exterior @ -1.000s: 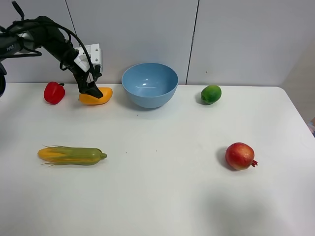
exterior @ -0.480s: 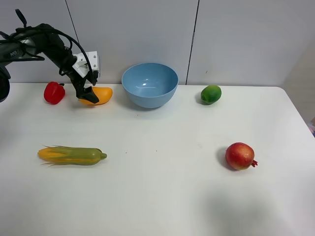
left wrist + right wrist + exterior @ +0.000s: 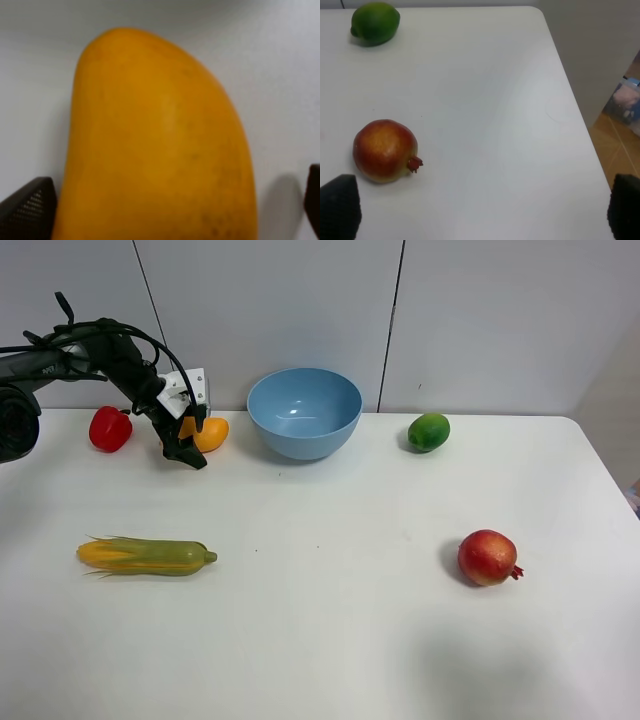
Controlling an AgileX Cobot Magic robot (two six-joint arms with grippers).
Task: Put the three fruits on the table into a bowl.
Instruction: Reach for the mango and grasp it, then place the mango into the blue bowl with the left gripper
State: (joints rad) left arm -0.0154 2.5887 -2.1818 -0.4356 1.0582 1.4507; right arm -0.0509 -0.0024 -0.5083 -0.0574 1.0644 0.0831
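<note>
The orange-yellow mango (image 3: 210, 432) lies on the white table (image 3: 330, 640) left of the light-blue bowl (image 3: 304, 430), which is empty. My left gripper (image 3: 188, 443) is low at the mango's left end. In the left wrist view the mango (image 3: 155, 140) fills the frame and the gripper (image 3: 167, 210) is open, its fingertips (image 3: 27, 207) wide on either side. The green lime (image 3: 429, 431) sits right of the bowl. The red pomegranate (image 3: 488, 557) sits front right. In the right wrist view my right gripper (image 3: 482, 207) is open, held back in front of the pomegranate (image 3: 385, 150) and lime (image 3: 375, 23).
A red bell pepper (image 3: 109, 429) sits just left of the left gripper. A corn cob (image 3: 147, 556) lies at the front left. A grey wall runs close behind the bowl. The table's right edge (image 3: 570, 100) drops off to the floor.
My left gripper has swung lower and slightly toward the front at the mango's left end, now hiding that end. The mango stays in about the same spot. Nothing else has moved.
</note>
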